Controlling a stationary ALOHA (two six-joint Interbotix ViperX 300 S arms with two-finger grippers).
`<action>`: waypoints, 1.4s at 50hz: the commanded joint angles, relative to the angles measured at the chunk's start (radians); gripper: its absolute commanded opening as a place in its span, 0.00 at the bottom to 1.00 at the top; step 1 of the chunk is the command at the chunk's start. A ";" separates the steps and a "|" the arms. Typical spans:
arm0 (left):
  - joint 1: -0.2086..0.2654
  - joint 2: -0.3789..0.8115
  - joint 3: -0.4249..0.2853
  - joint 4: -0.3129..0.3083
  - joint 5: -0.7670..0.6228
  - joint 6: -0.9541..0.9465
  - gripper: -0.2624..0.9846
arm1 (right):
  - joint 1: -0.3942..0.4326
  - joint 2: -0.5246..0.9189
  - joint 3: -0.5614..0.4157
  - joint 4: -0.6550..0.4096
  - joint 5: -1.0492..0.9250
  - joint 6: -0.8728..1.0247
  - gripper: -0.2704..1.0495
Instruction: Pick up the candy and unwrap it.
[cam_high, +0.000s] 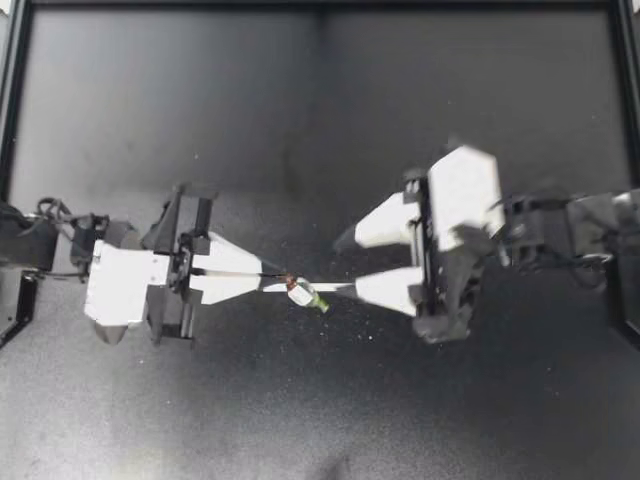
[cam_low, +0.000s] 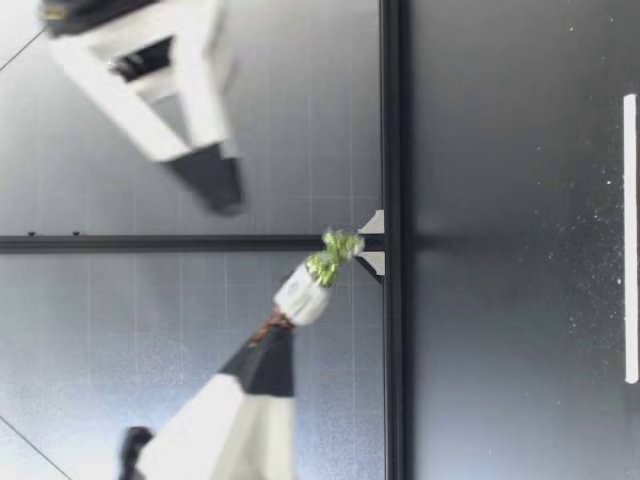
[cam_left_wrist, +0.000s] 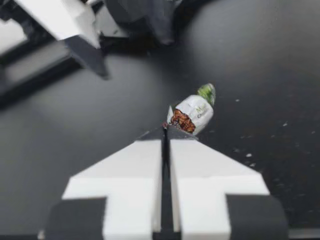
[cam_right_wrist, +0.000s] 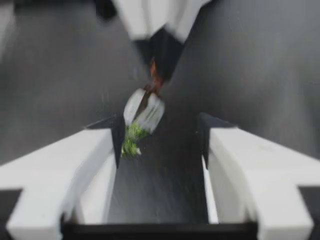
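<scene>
The main risk is that the candy (cam_high: 303, 294) hangs clear above the tabletop (cam_high: 300, 100) by one thin pinch. My left hand (cam_high: 272, 277) is clenched on only the brown twist (cam_left_wrist: 181, 121), right at its tips. A hard or skewed pull from the other side could tear that twist, or drag the candy free and drop it.

The second risk is at my right hand (cam_high: 338, 266), which is released with its fingers wide. The green tail (cam_right_wrist: 131, 140) sits off-centre, close against one finger (cam_right_wrist: 102, 150) rather than midway, and I cannot tell whether they touch. Closing from here may catch only the tail's edge, or nudge the candy aside instead of gripping it.

Seen from above, the left arm comes in from 9 o'clock. Its hand points to 3 o'clock, and the candy slants off its tips towards 4 o'clock. The right arm comes in from 3 o'clock with its hand pointing to 9 o'clock. Its finger on the 6 o'clock side lines up with the tail.
</scene>
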 joint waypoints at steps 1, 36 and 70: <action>-0.002 -0.041 -0.031 -0.002 0.018 0.044 0.08 | -0.017 -0.009 0.014 0.021 -0.179 0.060 0.64; -0.002 -0.069 -0.026 -0.003 -0.046 0.209 0.08 | -0.017 0.121 -0.025 -0.063 -0.370 0.339 0.64; 0.003 -0.071 -0.021 -0.018 -0.049 0.209 0.08 | -0.015 0.150 -0.038 -0.147 -0.364 0.440 0.60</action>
